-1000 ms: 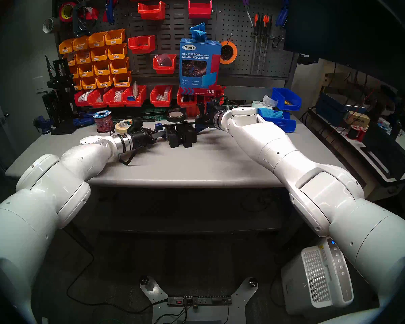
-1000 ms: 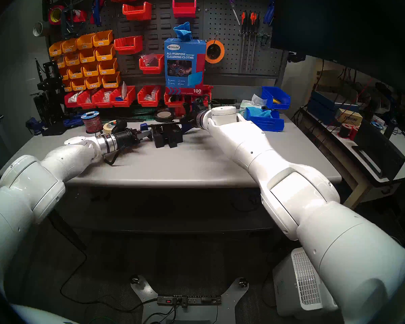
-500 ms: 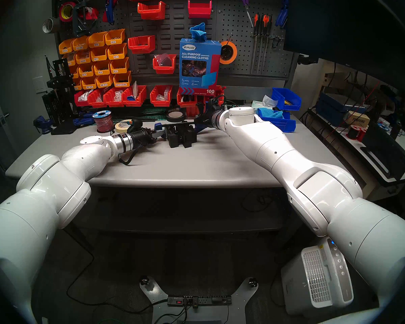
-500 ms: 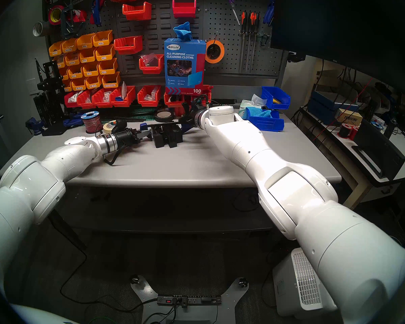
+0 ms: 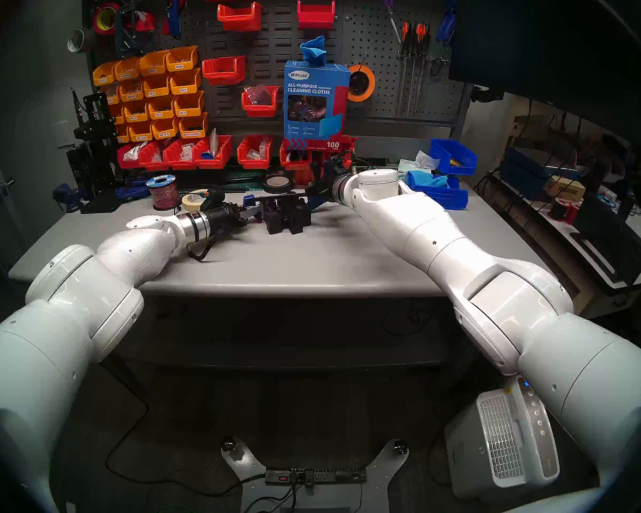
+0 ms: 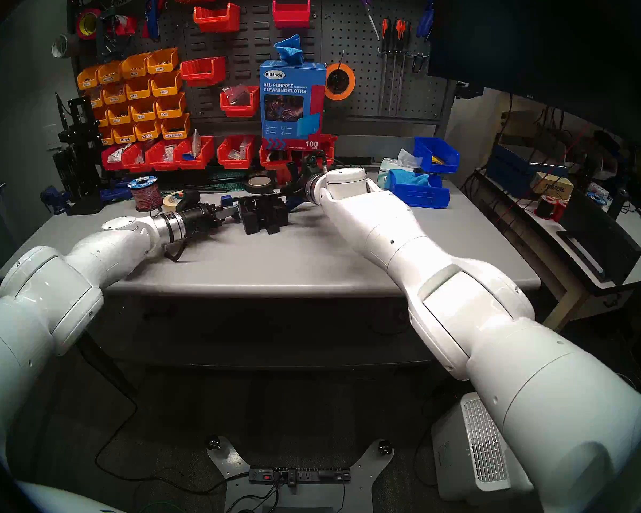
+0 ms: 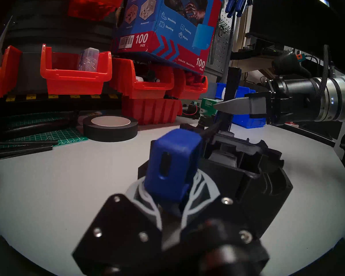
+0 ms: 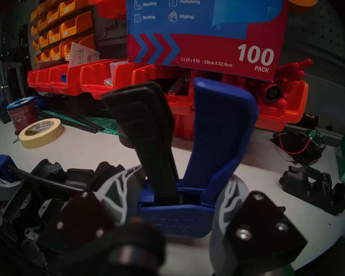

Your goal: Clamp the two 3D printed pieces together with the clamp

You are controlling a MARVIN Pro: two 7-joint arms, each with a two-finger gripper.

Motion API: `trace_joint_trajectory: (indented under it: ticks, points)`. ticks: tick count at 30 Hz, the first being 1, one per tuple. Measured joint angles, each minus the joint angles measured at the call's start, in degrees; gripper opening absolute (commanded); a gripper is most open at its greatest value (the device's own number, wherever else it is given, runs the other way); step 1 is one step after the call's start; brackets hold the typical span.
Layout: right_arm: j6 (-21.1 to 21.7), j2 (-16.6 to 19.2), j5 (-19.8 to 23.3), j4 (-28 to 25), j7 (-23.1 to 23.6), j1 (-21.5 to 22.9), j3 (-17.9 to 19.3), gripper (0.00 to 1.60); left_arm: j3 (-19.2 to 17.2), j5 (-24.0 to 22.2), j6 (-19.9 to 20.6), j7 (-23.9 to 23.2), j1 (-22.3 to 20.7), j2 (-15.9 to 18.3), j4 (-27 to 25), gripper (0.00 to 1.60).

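Note:
The two 3D printed pieces [image 5: 285, 216] stand side by side mid-table, matte black with upright walls; they also show in the left wrist view [image 7: 247, 170]. The clamp's thin black bar [image 5: 278, 195] runs over their tops. My left gripper [image 5: 250, 213] is shut on the clamp's blue end jaw [image 7: 173, 170], just left of the pieces. My right gripper [image 5: 317, 197] is shut on the clamp's blue trigger-handle body [image 8: 221, 140], just right of the pieces. The black trigger [image 8: 147, 130] stands up beside the blue handle.
A low black cradle-like part [image 8: 315, 190] lies right of the clamp. Masking tape [image 5: 192, 202], a wire spool [image 5: 164, 192] and black tape [image 5: 277, 182] sit behind. Red bins [image 5: 215, 153] and the cleaning-cloth box [image 5: 315, 101] line the back; blue bins [image 5: 445, 190] stand at the right.
My right arm has shifted slightly left, bringing the clamp's handle body closer to the pieces. The left gripper has stayed in place on the end jaw.

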Motion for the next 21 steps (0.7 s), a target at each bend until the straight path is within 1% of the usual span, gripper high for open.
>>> trace_joint_trajectory:
  ticks: [21]
  points:
    - [-0.22, 0.66, 1.89, -2.42, -3.78, -0.14, -3.31, 0.00, -0.14, 0.01, 0.09, 0.11, 0.11, 0.19, 0.05, 0.00]
